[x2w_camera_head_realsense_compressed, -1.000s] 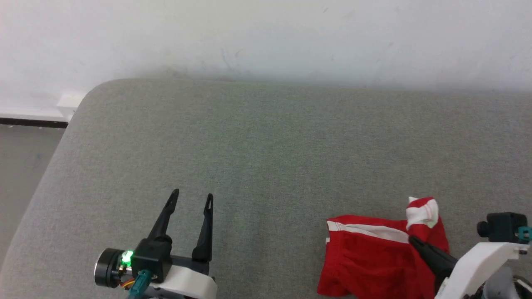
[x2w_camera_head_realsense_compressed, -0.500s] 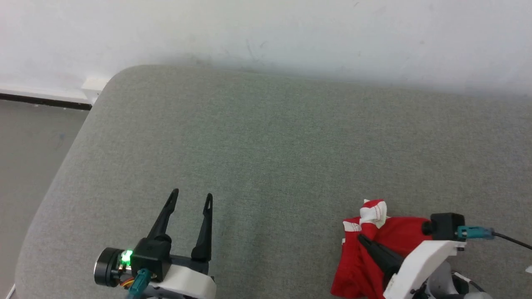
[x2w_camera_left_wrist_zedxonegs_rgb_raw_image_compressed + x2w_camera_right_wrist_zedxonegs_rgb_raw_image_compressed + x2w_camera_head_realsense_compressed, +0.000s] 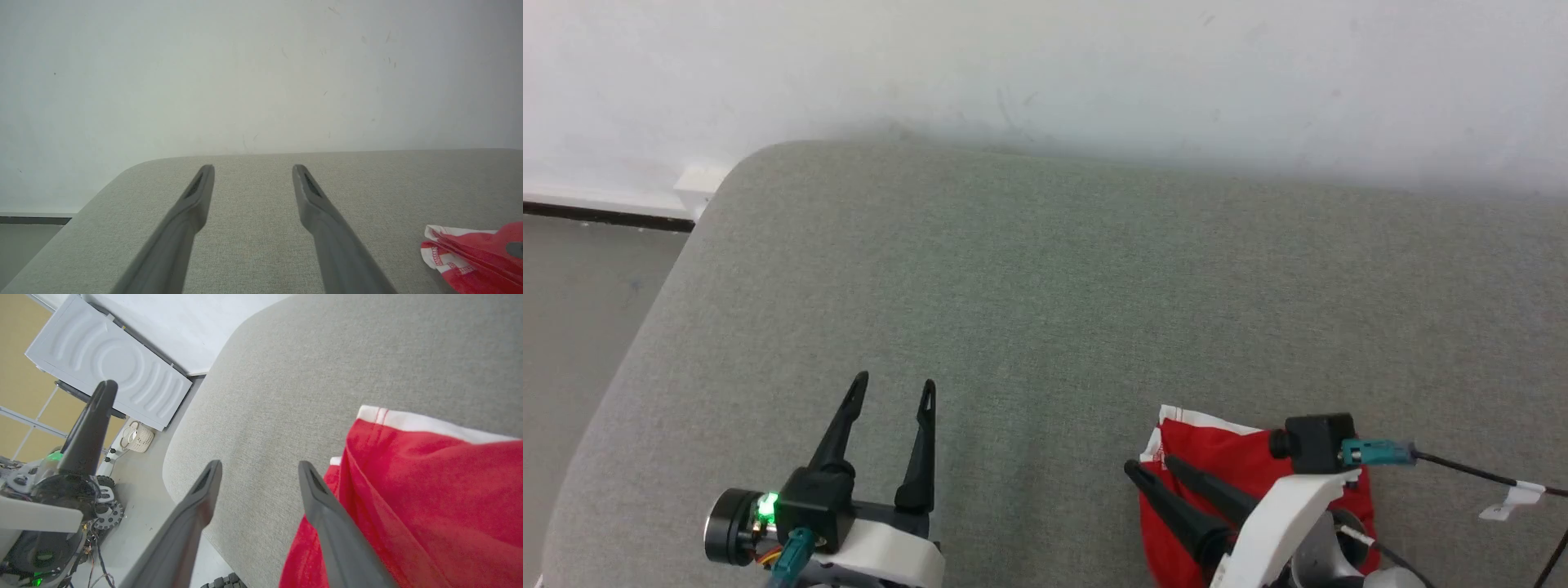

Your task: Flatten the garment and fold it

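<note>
The garment (image 3: 1217,453), red shorts with a white stripe along the top edge, lies bunched on the grey cushion (image 3: 1045,286) at the lower right. My right gripper (image 3: 1152,465) hovers over its left edge, open, and grey fabric and the garment's edge show between its fingers. In the right wrist view the garment (image 3: 429,490) lies right of that gripper (image 3: 260,467), with one finger crossing its edge. My left gripper (image 3: 893,382) stands open and empty at the lower left, well apart from the garment. The left wrist view has the left gripper (image 3: 253,169) over bare cushion and the garment (image 3: 470,257) at the lower right corner.
A white wall (image 3: 1045,65) runs behind the cushion. The cushion's rounded corner and left edge drop to the floor (image 3: 572,310). In the right wrist view a white ribbed panel (image 3: 110,371) and a small basket (image 3: 139,439) stand on the floor beyond that edge.
My right gripper has opened and let go of the garment, whose raised white-tipped fold has dropped onto the cushion. The right arm has moved left. The head view has shifted.
</note>
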{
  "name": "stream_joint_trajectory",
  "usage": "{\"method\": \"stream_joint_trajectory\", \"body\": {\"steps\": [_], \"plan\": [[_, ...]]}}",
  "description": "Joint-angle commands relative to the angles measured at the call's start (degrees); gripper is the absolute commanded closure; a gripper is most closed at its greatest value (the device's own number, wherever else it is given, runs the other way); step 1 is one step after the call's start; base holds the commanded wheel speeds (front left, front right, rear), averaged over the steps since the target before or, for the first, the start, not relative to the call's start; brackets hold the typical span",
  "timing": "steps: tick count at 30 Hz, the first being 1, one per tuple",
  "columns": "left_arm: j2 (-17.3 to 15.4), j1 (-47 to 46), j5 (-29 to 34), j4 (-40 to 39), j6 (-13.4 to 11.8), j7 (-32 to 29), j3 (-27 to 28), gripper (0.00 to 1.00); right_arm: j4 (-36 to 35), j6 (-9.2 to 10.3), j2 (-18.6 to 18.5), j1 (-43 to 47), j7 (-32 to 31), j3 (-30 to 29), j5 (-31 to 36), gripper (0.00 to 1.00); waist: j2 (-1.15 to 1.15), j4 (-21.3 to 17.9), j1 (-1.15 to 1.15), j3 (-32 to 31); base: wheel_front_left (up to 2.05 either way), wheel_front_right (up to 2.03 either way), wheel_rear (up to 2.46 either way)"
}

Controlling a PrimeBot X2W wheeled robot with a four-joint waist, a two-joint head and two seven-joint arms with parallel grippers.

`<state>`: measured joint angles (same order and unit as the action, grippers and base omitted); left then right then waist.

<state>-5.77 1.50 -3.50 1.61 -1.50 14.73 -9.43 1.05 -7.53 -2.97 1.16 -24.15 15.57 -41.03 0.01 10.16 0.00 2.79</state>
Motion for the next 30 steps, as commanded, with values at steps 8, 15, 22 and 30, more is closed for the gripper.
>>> {"method": "stream_joint_trajectory", "body": {"steps": [8, 15, 22, 30], "plan": [[0.6, 0.7, -0.2, -0.8, 0.9, 0.3, 0.8, 0.0, -5.4, 0.04, -3.8, -7.7, 5.1, -5.7, 16.3, 0.0, -0.01, -3.4, 0.0, -1.1, 0.0, 0.0, 0.0], [1.4, 0.4, -1.2, -2.3, 1.3, 0.3, 1.6, 0.0, -5.1, 0.04, -13.4, -9.9, 17.5, -11.1, 27.4, 0.0, -0.01, -5.6, 0.0, -0.5, 0.0, 0.0, 0.0], [1.9, 0.5, -1.8, -3.4, 1.8, 0.3, 2.3, 0.0, -6.4, 0.04, -13.1, -3.5, 28.6, -18.7, 32.1, 0.0, -0.01, -6.6, 0.0, 0.0, 0.0, 0.0, 0.0], [2.5, 1.4, -2.4, -4.6, 1.7, 0.3, 2.3, 0.0, -11.7, 0.04, -5.5, 4.4, 35.9, -22.7, 36.2, 0.0, -0.01, -6.7, 0.0, 0.2, 0.0, 0.0, 0.0]]}}
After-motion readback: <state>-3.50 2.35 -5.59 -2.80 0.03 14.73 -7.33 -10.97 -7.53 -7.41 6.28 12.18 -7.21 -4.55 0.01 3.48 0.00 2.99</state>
